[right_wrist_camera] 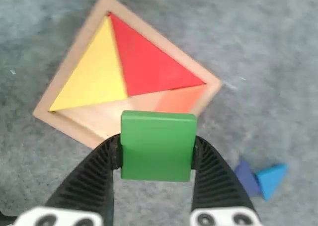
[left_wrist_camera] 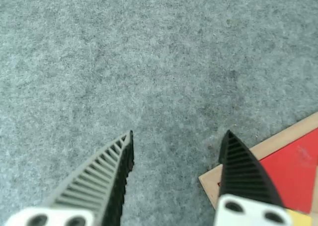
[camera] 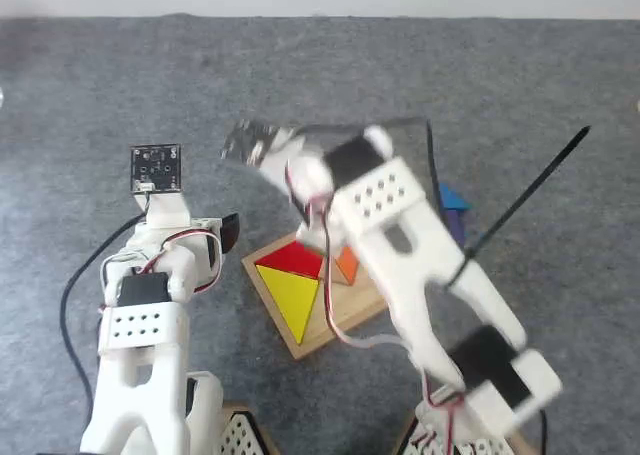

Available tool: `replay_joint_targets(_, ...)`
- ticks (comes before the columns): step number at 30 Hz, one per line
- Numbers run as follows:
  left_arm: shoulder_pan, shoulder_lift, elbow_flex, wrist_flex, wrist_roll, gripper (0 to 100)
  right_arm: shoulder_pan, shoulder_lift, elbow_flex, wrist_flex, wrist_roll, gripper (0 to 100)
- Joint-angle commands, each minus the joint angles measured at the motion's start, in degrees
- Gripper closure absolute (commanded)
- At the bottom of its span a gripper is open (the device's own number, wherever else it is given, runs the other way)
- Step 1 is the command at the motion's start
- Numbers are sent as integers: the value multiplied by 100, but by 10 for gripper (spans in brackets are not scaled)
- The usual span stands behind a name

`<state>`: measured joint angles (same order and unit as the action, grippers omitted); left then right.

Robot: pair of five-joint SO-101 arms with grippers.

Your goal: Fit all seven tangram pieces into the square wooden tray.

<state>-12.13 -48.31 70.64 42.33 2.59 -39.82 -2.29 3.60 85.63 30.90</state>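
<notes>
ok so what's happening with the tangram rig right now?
The right gripper holds the green square over the wooden tray, not yet set in. The tray already has the yellow triangle, the red triangle and an orange piece in it. A blue piece and a purple piece lie together on the grey felt beside the tray. The left gripper is open and empty over the felt by a tray corner.
</notes>
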Motion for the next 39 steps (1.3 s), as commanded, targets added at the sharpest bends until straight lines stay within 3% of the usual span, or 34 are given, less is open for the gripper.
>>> replay_joint_targets(1,0,-149,-57,-88,-53,727,-356,-629,1820,-1165,9,957)
replay_joint_targets(7,-18,-149,-57,-88,-53,727,-884,-716,2699,-1666,237,957)
replay_joint_targets(22,-9,-149,-57,-88,-53,727,-857,-646,3323,-2220,642,951)
replay_joint_targets(31,-9,-149,-57,-88,-53,727,-602,-646,3314,-2413,598,781)
replay_joint_targets(39,-18,-149,-57,-88,-53,727,-637,-655,3332,-2457,598,770)
